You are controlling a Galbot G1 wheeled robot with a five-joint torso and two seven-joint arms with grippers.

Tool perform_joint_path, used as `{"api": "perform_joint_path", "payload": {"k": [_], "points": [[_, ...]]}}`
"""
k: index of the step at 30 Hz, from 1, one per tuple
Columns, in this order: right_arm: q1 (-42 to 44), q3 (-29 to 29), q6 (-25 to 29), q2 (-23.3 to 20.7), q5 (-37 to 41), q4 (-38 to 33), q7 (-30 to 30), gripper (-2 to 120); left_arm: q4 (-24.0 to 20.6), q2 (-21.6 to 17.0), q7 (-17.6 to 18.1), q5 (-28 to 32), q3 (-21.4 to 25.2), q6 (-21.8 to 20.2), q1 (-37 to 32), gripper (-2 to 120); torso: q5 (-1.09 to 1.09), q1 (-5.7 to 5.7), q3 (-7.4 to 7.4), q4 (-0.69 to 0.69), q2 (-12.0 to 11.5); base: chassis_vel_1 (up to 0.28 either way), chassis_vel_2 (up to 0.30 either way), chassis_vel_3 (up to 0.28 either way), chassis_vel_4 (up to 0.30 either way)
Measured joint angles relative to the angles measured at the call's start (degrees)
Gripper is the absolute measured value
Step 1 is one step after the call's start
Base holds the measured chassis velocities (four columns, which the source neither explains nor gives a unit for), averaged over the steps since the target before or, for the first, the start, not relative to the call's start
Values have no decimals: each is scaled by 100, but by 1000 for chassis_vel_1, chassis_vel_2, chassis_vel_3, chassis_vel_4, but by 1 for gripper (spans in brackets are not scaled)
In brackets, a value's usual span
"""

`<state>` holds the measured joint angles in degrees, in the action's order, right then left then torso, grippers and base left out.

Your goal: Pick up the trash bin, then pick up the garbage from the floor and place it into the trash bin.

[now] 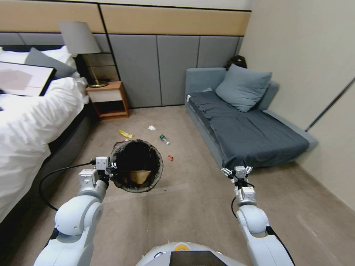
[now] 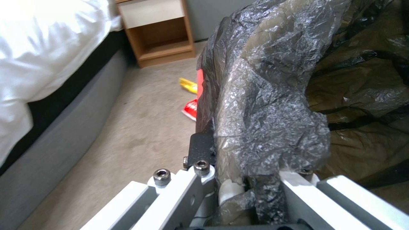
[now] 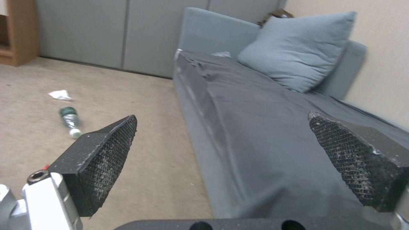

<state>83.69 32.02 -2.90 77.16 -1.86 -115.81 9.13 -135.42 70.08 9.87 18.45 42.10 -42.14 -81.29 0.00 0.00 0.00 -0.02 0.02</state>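
Left gripper clamped on the liner-wrapped rim of the trash bin, carried off the floor. Right gripper spread wide, empty, beside the sofa. Ahead and between them: white-capped bottle, red wrapper, yellow wrapper, tissue. Risk: slick bag slipping, tilting the bin.

The trash bin hides part of a red wrapper behind its bagged side, its white wall is nearly all covered by black plastic, and the bed is cut off by the head view's left edge.
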Motion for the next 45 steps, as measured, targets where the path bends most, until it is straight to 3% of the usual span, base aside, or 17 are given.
{"api": "perform_joint_path", "payload": {"k": [23, 29, 36, 45], "points": [[11, 11, -60, -5, 135, -93, 54, 100, 3, -51, 51, -47, 3, 0, -15, 1, 0, 0, 0, -1, -1, 48, 50, 47, 50], [-13, 132, 214, 2, 142, 53, -267, 100, 3, -30, 21, -137, -3, 0, -54, 1, 0, 0, 0, 1, -1, 0, 0, 0, 0], [4, 132, 136, -10, 185, 53, -228, 100, -17, -7, 13, -186, 8, 0, -107, 1, 0, 0, 0, 0, 0, 0, 0, 0, 0], [-3, 88, 94, -10, 195, 71, -191, 100, -36, 13, 6, -225, 18, 0, -143, 1, 1, 0, 0, 2, 0, -133, 124, 133, -126]]}}
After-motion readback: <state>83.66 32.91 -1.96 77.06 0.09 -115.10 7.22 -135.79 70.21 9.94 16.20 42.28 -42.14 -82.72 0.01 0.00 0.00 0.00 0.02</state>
